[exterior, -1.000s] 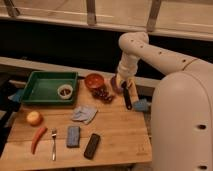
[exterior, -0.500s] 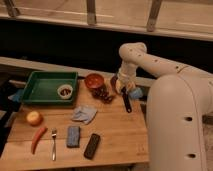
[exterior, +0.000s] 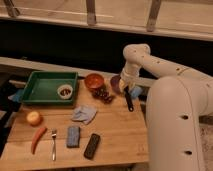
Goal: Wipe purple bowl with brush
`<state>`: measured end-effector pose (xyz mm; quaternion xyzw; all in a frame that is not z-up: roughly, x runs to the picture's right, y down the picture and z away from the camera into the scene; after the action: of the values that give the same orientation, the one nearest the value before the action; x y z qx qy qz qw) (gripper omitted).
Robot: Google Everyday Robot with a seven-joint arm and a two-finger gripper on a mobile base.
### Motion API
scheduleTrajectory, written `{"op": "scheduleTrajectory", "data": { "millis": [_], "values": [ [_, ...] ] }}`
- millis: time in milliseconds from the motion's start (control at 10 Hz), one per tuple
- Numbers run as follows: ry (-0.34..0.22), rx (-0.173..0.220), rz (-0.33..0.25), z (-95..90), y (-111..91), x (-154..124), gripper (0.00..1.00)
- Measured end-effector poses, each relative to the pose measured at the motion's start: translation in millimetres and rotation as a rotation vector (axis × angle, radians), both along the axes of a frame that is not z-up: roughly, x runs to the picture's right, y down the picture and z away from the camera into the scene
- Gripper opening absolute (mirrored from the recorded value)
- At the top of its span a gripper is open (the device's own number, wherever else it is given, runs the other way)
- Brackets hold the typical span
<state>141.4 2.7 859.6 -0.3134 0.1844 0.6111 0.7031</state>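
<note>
Camera view: fingers of gripper (exterior: 126,88) clamped on brush (exterior: 130,101), black handle hanging toward desk (exterior: 115,130). Purple bowl (exterior: 115,83) just beside, partly hidden, at desk's far edge. Brush likely light, stiff; you hold on handle, head free. Bowl may slide.

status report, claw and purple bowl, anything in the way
Claw shut on brush, handle pointing down, at rim of purple bowl. Bowl near back edge of table. Orange bowl and dark red cluster close beside it, opposite the claw.
</note>
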Motion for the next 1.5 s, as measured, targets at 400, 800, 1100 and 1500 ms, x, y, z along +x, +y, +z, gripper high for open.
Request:
{"op": "scheduleTrajectory", "data": {
  "millis": [400,800,1100,1500],
  "values": [
    [0.031,0.002,0.0,2.6,1,3,0.13],
    [0.089,-0.011,0.006,16.6,14,10,0.13],
    [0.107,-0.006,0.011,18.4,14,13,0.13],
    [0.094,-0.013,0.02,26.7,15,8,0.13]
  ]
}}
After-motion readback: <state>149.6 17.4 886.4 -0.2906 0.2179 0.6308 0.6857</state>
